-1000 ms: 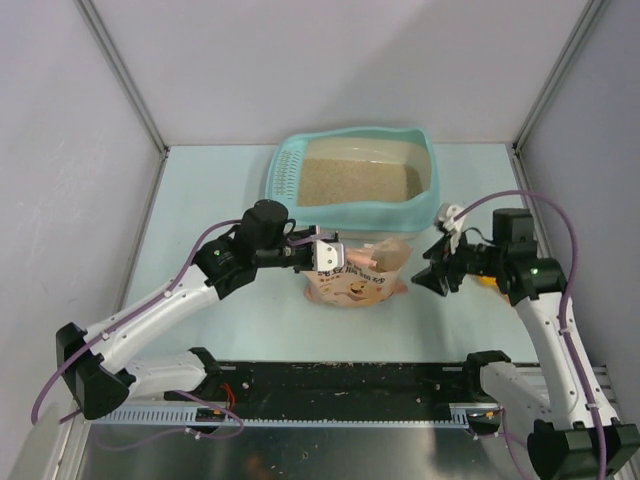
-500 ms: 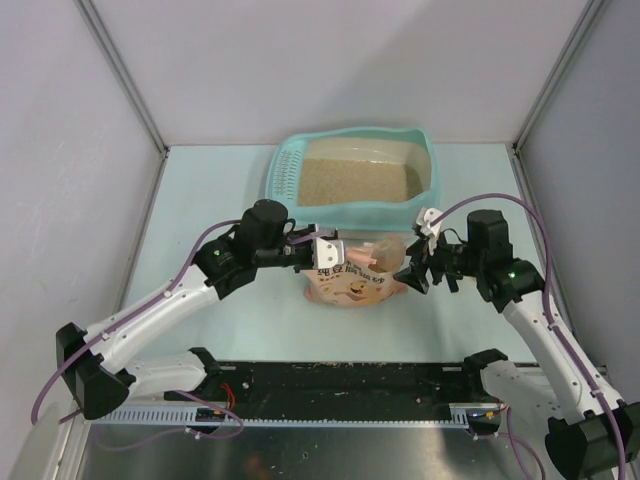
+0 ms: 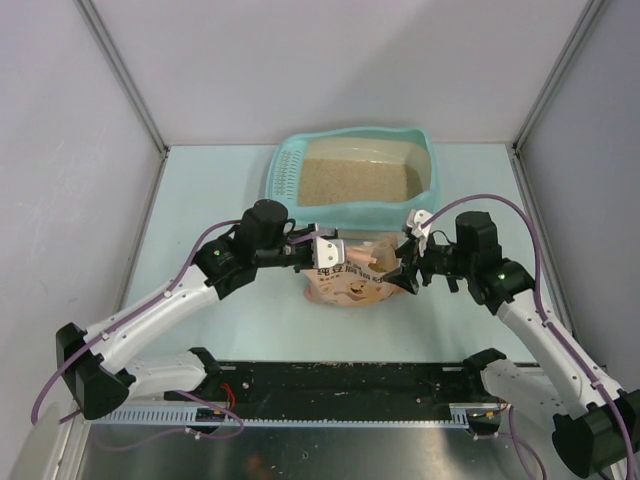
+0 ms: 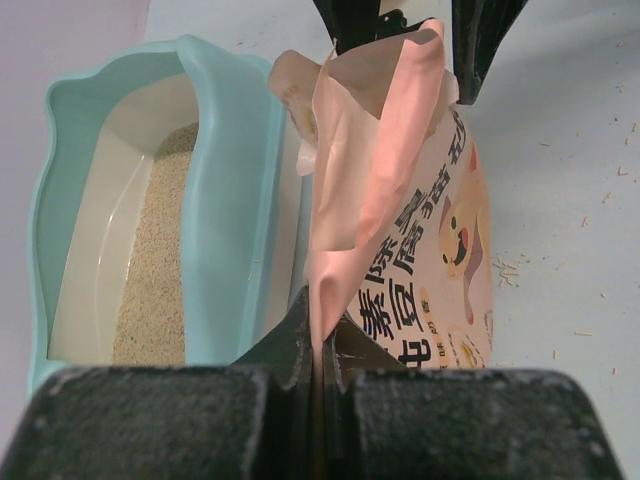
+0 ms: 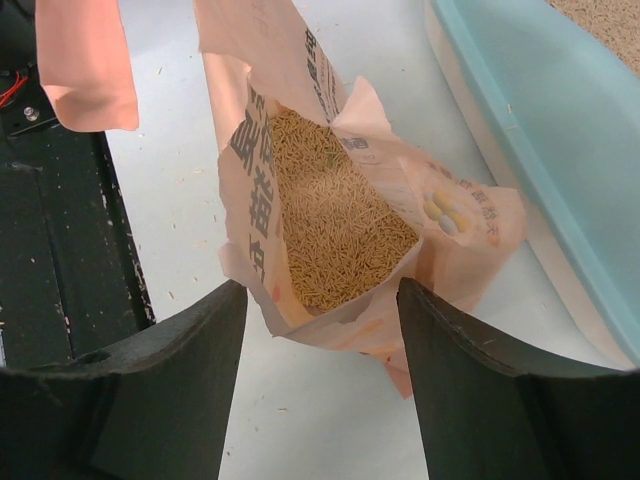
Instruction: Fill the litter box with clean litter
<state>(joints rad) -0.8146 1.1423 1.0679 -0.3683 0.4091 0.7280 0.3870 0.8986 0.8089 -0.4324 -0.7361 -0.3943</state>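
The light teal litter box (image 3: 352, 203) stands at the back centre, its floor covered with beige litter (image 3: 360, 180); it also shows in the left wrist view (image 4: 228, 190). A pink bag (image 3: 350, 282) stands upright in front of it, open at the top. My left gripper (image 3: 322, 254) is shut on the bag's left top edge (image 4: 320, 330). My right gripper (image 3: 406, 268) is open, its jaws on either side of the bag's right top edge; the right wrist view shows tan pellets (image 5: 335, 215) inside the bag (image 5: 450, 240).
Grey walls close in the back and both sides. A black rail (image 3: 340, 385) runs along the near edge between the arm bases. Loose granules are scattered on the pale table (image 3: 220, 200) around the bag.
My right gripper has moved left from beside the bag to its right top edge, still open. My left gripper and the bag have stayed put.
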